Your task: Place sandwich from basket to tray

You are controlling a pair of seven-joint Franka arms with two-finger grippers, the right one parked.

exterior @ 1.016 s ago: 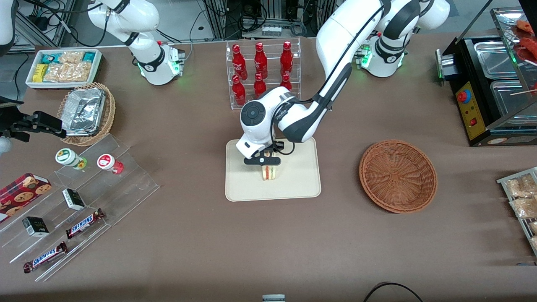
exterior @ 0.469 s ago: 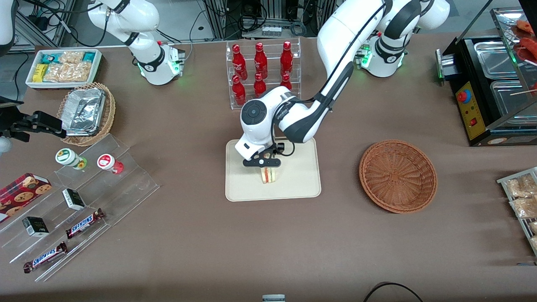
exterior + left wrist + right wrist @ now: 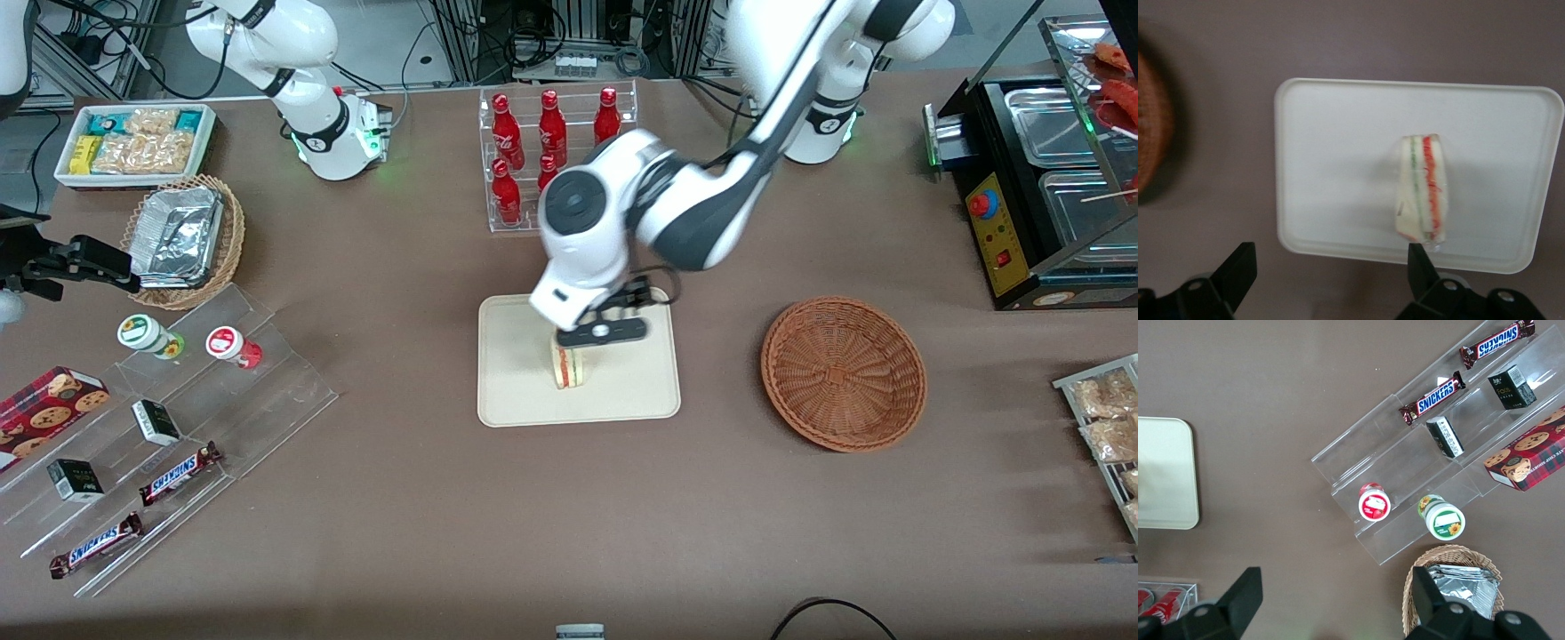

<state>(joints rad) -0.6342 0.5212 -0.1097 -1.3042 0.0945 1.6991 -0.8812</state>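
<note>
The sandwich [image 3: 567, 367] stands on its edge on the cream tray [image 3: 516, 391], near the tray's middle. Its red and green layers show in the left wrist view [image 3: 1423, 190], where the tray [image 3: 1331, 153] fills over a third of the picture. My left gripper [image 3: 601, 333] hangs above the tray, well above the sandwich and slightly toward the working arm's end. It is open and empty [image 3: 1330, 267], with its black fingers [image 3: 1238, 270] wide apart and clear of the bread. The reddish-brown basket [image 3: 843, 373] sits empty beside the tray toward the working arm's end, and its edge shows in the wrist view [image 3: 1151, 127].
A clear rack of red bottles [image 3: 556, 151] stands farther from the camera than the tray. Toward the parked arm's end are a stepped acrylic shelf [image 3: 178, 418] with snack bars and a tan wicker basket with foil trays [image 3: 182, 236]. A black food warmer [image 3: 1040, 178] stands at the working arm's end.
My gripper has let go of the sandwich, risen off it and shifted toward the working arm's end. The sandwich stays on the tray.
</note>
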